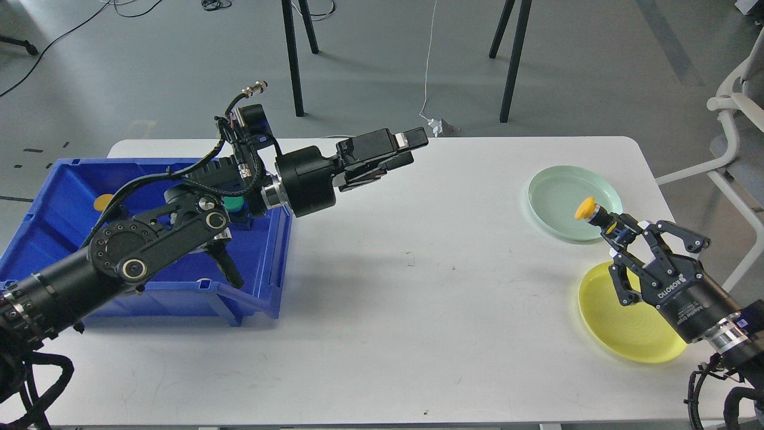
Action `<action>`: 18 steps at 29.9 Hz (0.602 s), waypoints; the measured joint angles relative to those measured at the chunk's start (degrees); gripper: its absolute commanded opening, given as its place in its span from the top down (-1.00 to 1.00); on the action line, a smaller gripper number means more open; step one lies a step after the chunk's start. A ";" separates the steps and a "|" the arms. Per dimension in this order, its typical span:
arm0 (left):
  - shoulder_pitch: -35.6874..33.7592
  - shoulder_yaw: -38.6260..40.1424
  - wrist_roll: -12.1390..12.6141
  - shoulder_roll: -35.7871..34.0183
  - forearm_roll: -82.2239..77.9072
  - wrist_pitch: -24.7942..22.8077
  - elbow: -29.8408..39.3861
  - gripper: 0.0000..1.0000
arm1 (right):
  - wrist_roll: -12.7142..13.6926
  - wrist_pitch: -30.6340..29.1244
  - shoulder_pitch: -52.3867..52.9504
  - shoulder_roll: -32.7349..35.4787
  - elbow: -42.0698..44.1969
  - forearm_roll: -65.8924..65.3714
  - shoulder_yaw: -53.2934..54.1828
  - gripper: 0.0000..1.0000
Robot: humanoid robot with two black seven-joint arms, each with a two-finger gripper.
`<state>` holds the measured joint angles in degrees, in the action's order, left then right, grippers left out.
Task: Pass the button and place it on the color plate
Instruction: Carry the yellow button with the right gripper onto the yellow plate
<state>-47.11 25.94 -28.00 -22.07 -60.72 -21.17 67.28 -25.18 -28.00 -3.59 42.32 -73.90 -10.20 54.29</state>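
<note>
white table (382, 310), grey floor; right claw (621, 230) pinching yellow button (586, 208); left claw (406, 149) wide open

White chair (737, 113) beside table (418, 298); cables (119, 9) on floor.

Middle of table (382, 286): lying bare, giving wide passage.
Left side: blue bin (262, 263) and left arm (155, 239) (stretching over it) blocking the way.
Right side: green plate (555, 197) and yellow plate (627, 334) sitting close together, right gripper (621, 234) hanging between them.
</note>
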 measured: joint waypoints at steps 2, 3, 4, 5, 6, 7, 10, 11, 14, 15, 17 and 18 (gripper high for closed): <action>0.00 -0.01 0.00 0.01 0.00 0.00 -0.05 -0.68 | -0.04 0.00 -2.18 0.00 1.01 0.07 0.84 0.99; 0.00 -0.01 0.00 0.03 0.00 0.00 -0.13 -0.68 | -0.06 0.00 -3.16 0.00 1.58 0.08 1.15 0.99; 0.00 -0.01 0.00 0.04 0.00 0.00 -0.23 -0.68 | -0.06 0.00 -3.88 0.00 2.18 0.10 1.29 0.99; 0.00 -0.01 0.00 0.08 0.00 0.00 -0.29 -0.68 | -0.06 0.00 -4.36 0.00 2.70 0.17 1.37 0.99; 0.00 -0.02 0.00 0.09 0.00 0.00 -0.34 -0.68 | -0.06 0.00 -4.86 -0.07 3.44 0.44 1.41 0.98; 0.00 -0.01 0.00 0.09 0.00 0.00 -0.37 -0.68 | -0.06 0.00 -5.29 -0.25 4.25 0.91 1.40 0.99; 0.00 -0.01 0.00 0.09 0.00 0.00 -0.40 -0.68 | -0.01 0.00 -5.92 -0.82 7.59 2.70 0.96 0.98; 0.00 -0.01 0.00 0.09 0.00 0.00 -0.42 -0.68 | 0.06 0.00 -5.99 -1.05 8.80 3.14 0.83 0.98; 0.00 -0.01 0.00 0.10 0.00 0.00 -0.47 -0.68 | 0.37 0.00 -6.07 -2.23 12.02 3.78 0.59 0.91; 0.00 -0.01 0.00 0.09 0.04 0.00 -0.48 -0.68 | 0.52 0.00 -6.08 -2.61 12.65 3.81 0.55 0.86; 0.00 -0.01 0.00 0.10 0.07 0.00 -0.48 -0.68 | 0.73 0.00 -6.08 -3.03 13.22 3.86 0.54 0.74; 0.00 -0.02 0.00 0.10 0.07 0.00 -0.49 -0.68 | 0.78 0.00 -6.08 -3.13 13.31 3.87 0.48 0.65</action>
<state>-47.11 25.92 -28.00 -21.97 -60.65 -21.18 66.80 -24.40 -28.00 -9.67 39.20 -60.58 -6.33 54.77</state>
